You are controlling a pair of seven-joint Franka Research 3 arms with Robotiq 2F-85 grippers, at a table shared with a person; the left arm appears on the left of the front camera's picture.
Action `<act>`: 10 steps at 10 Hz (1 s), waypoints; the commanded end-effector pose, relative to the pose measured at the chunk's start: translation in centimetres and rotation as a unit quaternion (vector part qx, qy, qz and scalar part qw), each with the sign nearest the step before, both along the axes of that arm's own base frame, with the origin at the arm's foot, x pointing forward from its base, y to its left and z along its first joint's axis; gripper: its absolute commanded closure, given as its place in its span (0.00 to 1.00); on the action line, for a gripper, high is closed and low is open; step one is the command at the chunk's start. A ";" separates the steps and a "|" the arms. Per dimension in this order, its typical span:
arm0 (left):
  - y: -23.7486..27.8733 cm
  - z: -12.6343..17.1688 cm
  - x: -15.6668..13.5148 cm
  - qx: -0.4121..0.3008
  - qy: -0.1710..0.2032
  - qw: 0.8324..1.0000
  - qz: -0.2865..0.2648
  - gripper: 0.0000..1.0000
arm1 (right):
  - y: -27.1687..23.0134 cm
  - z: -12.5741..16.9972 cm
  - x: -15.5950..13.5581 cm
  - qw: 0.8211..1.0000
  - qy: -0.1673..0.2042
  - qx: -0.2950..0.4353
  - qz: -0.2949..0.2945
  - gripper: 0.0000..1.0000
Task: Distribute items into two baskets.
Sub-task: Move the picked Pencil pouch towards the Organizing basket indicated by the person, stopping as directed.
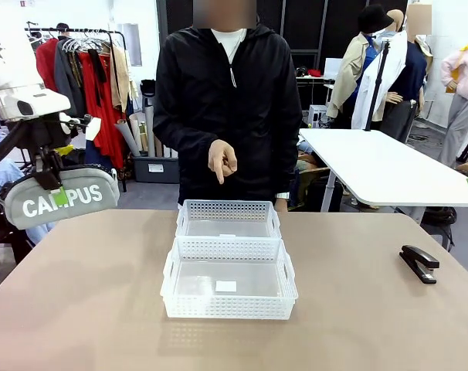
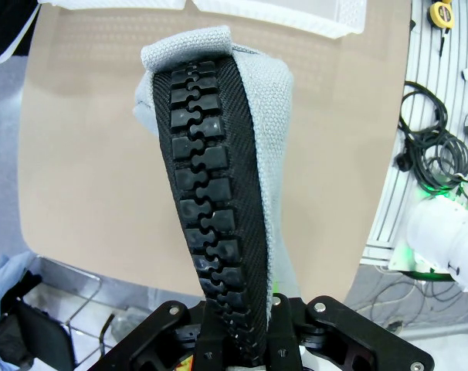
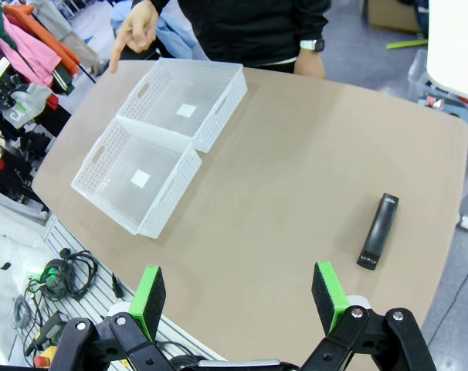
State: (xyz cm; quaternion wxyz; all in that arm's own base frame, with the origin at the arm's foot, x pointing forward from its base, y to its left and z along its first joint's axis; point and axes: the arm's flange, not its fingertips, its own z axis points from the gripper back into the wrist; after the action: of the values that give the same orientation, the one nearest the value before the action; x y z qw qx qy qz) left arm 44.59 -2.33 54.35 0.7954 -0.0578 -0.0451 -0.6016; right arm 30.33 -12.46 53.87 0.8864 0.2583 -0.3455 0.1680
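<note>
Pouch [image 1: 87, 193] is clamped at its zipper edge by the left tool [image 1: 58, 198] and held raised above the counter's [image 1: 79, 294] left side. The right tool [image 3: 238, 297] is spread wide, with nothing held. The stapler [image 1: 419, 263] is laid near the right edge, well apart from the two touching baskets [image 1: 228, 313]. A person's hand [image 1: 222, 161] is pointed downward beyond them.

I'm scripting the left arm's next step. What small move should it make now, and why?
Probably swing the left gripper, shut on the pouch and holding it aloft at the left, rightward toward the far basket. The person's hand seems to point down at that basket, and it and the near basket look empty.
</note>
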 end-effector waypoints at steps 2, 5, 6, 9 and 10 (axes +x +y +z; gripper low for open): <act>0.0 0.0 0.0 0.000 0.000 1.000 0.000 1.00 | 0.0 0.2 0.1 1.000 -0.008 0.007 0.006 0.00; 0.1 0.4 1.9 -0.009 -0.010 1.000 -0.003 1.00 | 0.0 0.2 0.1 1.000 -0.008 0.007 0.006 0.00; -0.2 0.8 3.2 -0.009 -0.011 1.000 -0.010 1.00 | 0.0 0.2 0.1 1.000 -0.008 0.007 0.006 0.00; -1.6 1.2 6.3 0.000 0.000 0.999 -0.039 1.00 | 0.0 0.2 0.1 1.000 -0.008 0.007 0.006 0.00; -2.3 1.2 7.3 0.001 0.004 0.999 -0.050 1.00 | 0.0 0.2 0.1 1.000 -0.008 0.007 0.006 0.00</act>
State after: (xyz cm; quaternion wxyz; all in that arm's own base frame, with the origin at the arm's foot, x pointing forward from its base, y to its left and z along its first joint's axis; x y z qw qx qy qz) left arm 50.80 -4.60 54.76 0.7792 -0.0525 -0.0444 -0.6230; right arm 30.32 -12.47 53.88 0.8864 0.2582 -0.3456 0.1680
